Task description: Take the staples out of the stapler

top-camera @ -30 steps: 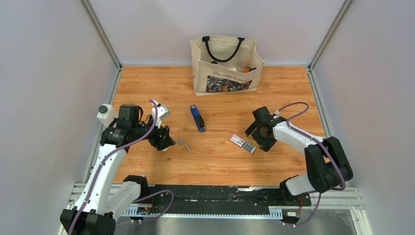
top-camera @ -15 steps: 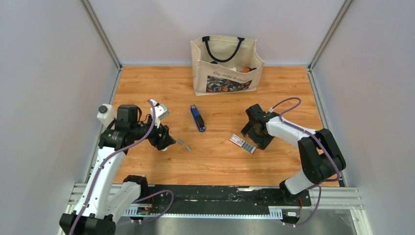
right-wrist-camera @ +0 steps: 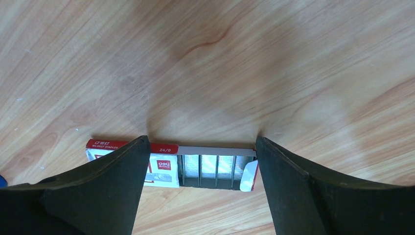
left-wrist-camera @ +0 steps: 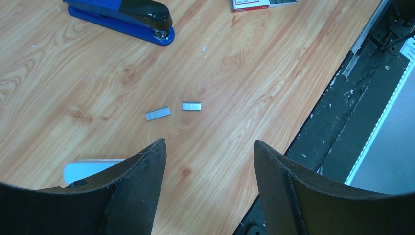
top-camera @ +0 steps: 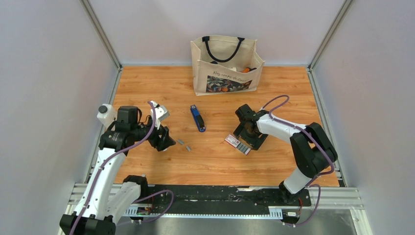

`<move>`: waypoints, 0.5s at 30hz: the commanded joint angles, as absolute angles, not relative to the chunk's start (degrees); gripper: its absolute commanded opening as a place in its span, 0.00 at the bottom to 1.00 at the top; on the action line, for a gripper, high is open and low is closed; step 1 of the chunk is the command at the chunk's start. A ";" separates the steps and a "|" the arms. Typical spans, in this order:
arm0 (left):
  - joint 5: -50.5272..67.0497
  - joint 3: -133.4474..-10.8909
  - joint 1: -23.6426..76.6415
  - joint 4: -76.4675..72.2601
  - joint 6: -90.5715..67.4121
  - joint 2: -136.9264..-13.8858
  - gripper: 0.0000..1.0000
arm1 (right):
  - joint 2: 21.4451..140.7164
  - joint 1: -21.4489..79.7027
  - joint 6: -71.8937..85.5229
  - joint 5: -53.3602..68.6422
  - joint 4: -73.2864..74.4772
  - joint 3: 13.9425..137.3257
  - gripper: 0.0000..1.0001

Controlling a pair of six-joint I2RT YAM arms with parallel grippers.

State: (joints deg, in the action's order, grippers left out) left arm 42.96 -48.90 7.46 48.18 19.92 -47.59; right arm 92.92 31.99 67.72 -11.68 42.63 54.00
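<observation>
The blue stapler [top-camera: 197, 119] with black parts lies closed in the middle of the table, also at the top of the left wrist view [left-wrist-camera: 122, 19]. Two short silver staples strips [top-camera: 180, 142] [top-camera: 188, 147] lie loose on the wood to its near left, seen close together [left-wrist-camera: 158, 113] [left-wrist-camera: 191, 105]. My left gripper [top-camera: 165, 142] [left-wrist-camera: 209, 142] is open, well above the table just left of the strips, with nothing between its fingers. My right gripper [top-camera: 244, 132] [right-wrist-camera: 201, 138] stands open right over a white-and-red staple box [right-wrist-camera: 195, 166], holding nothing.
The staple box [top-camera: 237, 144] lies right of the stapler with grey rows showing. A canvas tote bag [top-camera: 225, 63] stands at the back centre. A white stick-like tool [left-wrist-camera: 88, 169] lies under my left finger. The black base rail [top-camera: 220, 196] runs along the near edge.
My right gripper has moved left onto the staple box, which has shifted slightly left. The left arm has barely moved.
</observation>
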 commanded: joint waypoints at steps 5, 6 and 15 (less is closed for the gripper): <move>42.72 -48.78 7.21 46.41 21.10 -47.46 0.75 | 100.37 35.68 63.99 -8.00 41.05 57.83 0.86; 42.54 -48.87 7.21 46.15 20.83 -47.81 0.75 | 100.81 36.03 63.81 -7.56 40.52 57.75 0.86; 41.40 -49.48 7.21 46.23 20.92 -49.57 0.75 | 102.48 38.67 64.07 -5.10 37.62 58.01 0.85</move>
